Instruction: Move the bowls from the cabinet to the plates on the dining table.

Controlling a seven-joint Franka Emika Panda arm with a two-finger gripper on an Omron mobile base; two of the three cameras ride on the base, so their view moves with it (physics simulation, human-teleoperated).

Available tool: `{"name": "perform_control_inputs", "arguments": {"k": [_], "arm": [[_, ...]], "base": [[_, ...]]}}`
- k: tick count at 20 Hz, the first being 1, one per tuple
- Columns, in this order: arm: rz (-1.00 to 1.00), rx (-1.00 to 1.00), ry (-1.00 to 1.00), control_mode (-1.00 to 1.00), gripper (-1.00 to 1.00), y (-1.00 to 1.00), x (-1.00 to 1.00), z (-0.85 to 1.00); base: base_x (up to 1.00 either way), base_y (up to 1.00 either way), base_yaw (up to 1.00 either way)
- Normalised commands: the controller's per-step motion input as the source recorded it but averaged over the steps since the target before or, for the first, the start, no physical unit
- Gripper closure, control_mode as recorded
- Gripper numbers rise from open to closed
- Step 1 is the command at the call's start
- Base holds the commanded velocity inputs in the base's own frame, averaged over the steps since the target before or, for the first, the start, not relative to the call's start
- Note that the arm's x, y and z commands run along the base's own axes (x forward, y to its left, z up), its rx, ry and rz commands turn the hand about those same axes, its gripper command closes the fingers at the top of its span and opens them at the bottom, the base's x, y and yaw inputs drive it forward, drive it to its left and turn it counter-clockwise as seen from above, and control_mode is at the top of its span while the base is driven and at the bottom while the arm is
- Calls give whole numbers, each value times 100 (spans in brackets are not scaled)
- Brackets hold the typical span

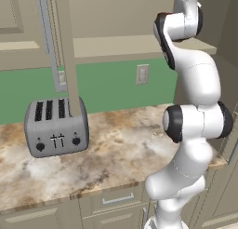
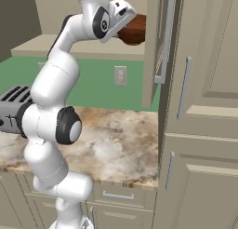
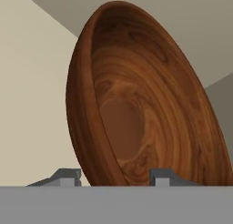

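Looking from the left base view, the white arm [image 1: 193, 121] rises at 4 o'clock and climbs out of frame at 1 o'clock. A silver toaster [image 1: 56, 127] sits at 8 o'clock on the stone worktop [image 1: 130, 144], with an open cabinet door [image 1: 65, 51] hanging above it at 11 o'clock.

From the right base view, the hand reaches up toward 12 o'clock into the cabinet [image 2: 158, 46], where the reddish-brown bowl [image 2: 134, 30] sits just beyond it. A wall outlet [image 2: 120, 76] lies at the centre, above the worktop.

In the hand view, the bowl [image 3: 136, 109] stands tilted on edge, its rim running down between the two finger tips. The gripper [image 3: 113, 176] straddles that rim, one finger inside and one outside, part closed; firm contact cannot be told.
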Motion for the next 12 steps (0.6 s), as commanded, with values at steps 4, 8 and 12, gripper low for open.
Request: {"name": "perform_control_inputs", "arguments": {"k": [4,8,12], "arm": [[0,0,-4,-100,100,0,-47,0],[0,0,-3,-100,100,0,-47,0],[2,0,-6,-100,100,6,-49,-4]], "base": [[0,0,0],[0,0,0],[0,0,0]]}}
